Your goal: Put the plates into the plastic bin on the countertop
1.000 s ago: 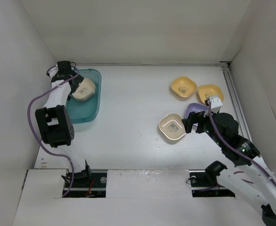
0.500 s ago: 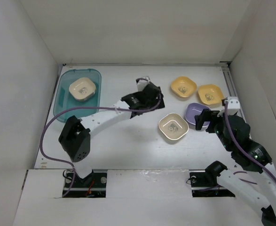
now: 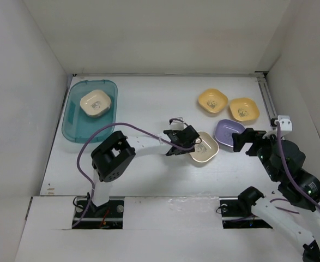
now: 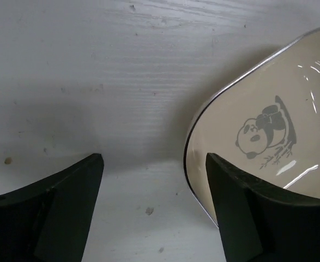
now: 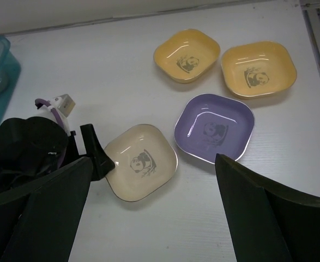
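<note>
At cream plate (image 4: 269, 136) rim, L gripper (image 4: 153, 164) spread wide

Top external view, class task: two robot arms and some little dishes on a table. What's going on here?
The left end effector, open, is at the left rim of a cream plate on the countertop, apparently straddling it. The right end effector hangs open beside the purple plate, holding nothing. A second cream plate lies in the teal bin; two yellow plates wait on the countertop.
</note>
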`<state>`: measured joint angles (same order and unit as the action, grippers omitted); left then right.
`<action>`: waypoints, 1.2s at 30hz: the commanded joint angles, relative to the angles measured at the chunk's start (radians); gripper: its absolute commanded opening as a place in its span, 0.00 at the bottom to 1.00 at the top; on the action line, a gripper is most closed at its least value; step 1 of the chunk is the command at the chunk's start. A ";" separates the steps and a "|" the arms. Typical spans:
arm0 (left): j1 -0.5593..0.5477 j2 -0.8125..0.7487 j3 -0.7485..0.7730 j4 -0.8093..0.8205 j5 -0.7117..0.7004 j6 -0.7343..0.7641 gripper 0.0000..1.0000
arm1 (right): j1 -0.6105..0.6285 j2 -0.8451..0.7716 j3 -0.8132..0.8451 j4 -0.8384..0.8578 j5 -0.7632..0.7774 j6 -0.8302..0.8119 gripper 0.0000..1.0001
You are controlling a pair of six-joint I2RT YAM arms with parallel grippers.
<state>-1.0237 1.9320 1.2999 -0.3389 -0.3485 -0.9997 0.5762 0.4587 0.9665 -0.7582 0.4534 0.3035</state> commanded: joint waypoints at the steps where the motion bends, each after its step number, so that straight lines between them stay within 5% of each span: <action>1: 0.004 0.024 -0.042 -0.003 -0.026 -0.048 0.69 | -0.006 -0.018 0.006 0.007 -0.016 -0.012 1.00; 3: 0.017 0.009 -0.070 -0.041 -0.073 -0.101 0.30 | -0.006 -0.018 0.006 0.016 -0.025 -0.012 1.00; 7: 0.118 -0.086 -0.174 -0.054 -0.128 -0.132 0.00 | -0.006 -0.018 0.006 0.016 -0.035 -0.021 1.00; 15: 0.431 -0.410 -0.196 -0.109 -0.176 -0.025 0.00 | -0.006 -0.018 -0.040 0.091 -0.079 -0.021 1.00; 19: 0.649 -0.501 -0.084 -0.075 -0.043 0.091 0.00 | -0.006 0.014 -0.063 0.134 -0.101 -0.021 1.00; 24: 0.951 -0.366 0.171 -0.097 0.126 0.338 0.00 | -0.006 0.026 -0.109 0.174 -0.140 -0.043 1.00; 27: 1.133 -0.233 0.263 -0.101 0.388 0.416 0.00 | -0.006 0.026 -0.120 0.204 -0.177 -0.070 1.00; 36: 1.320 -0.090 0.340 -0.086 0.508 0.618 0.00 | -0.006 0.037 -0.149 0.238 -0.223 -0.124 1.00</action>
<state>0.2890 1.8805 1.5692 -0.4091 0.0761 -0.4873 0.5762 0.4911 0.8158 -0.6022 0.2630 0.2157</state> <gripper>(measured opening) 0.017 0.999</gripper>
